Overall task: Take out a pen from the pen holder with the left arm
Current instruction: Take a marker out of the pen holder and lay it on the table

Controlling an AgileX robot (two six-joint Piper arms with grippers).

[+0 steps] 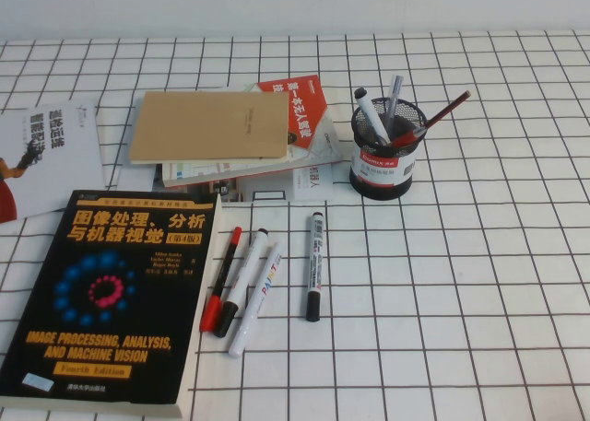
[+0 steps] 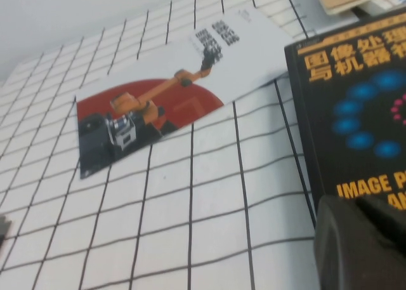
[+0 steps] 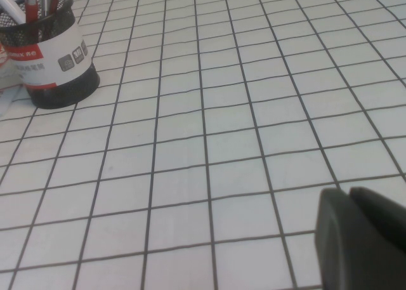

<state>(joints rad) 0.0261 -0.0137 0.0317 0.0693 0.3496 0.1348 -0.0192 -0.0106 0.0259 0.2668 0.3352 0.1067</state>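
Black mesh pen holder [image 1: 383, 149] upright on white gridded tabletop [image 1: 479, 283], pens [image 1: 395, 94] standing inside (white black-capped marker [image 1: 372, 117] leaning out), my left gripper [image 2: 356, 207] fully closed, empty, above black textbook [image 2: 355, 106] corner, right gripper [image 3: 350, 198] over bare grid, apart from holder, state I cannot tell

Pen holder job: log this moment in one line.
left gripper shut, empty, by black textbook | right gripper shut, parked over tablecloth | pen holder untouched, pens inside | stage: reach not begun
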